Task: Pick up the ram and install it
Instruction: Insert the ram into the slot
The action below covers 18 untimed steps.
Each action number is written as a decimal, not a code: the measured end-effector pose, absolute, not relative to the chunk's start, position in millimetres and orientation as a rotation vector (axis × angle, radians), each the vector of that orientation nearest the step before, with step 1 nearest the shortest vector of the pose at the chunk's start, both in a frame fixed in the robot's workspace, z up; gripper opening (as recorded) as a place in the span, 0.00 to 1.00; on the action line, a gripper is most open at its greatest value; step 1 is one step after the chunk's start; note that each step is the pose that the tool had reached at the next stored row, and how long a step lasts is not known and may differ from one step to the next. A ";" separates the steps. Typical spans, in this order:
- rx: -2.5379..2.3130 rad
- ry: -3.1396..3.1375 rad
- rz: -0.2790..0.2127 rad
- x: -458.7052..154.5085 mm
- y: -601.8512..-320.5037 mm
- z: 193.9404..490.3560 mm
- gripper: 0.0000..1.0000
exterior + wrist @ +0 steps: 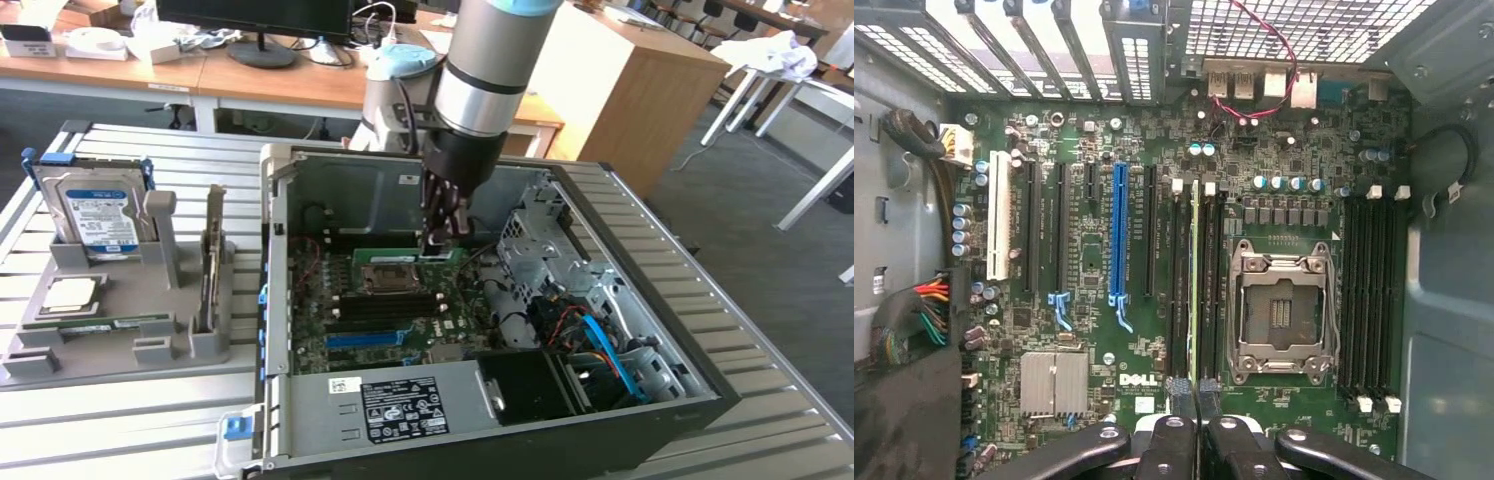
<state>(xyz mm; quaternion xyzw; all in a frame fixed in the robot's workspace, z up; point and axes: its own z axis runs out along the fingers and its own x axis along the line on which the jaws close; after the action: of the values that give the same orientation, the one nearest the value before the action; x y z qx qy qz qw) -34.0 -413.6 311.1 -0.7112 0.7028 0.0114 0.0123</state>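
My gripper (441,243) reaches down into the open computer case (280,300), over the motherboard (387,320). It is shut on the ram (400,257), a thin green stick held by its top edge. In the wrist view the ram (1195,280) appears edge-on between the fingertips of the gripper (1195,395). It lines up with the black memory slots (1179,290) beside the open processor socket (1279,320). I cannot tell whether the stick touches a slot or hangs just above it.
A grey holder tray (114,350) at the exterior view's left carries a hard drive (96,215), an upright expansion card (214,255), a square silver chip (70,292) and another green stick (96,323). Drive cage and cables (587,330) crowd the case's right side.
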 end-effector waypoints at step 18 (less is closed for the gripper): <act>-2.214 2.188 0.042 -34.0 -413.6 295.4 0.12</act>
<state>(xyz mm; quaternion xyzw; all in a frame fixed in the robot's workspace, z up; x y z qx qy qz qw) -34.0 -413.6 295.4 -0.7111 0.7028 0.0136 0.0144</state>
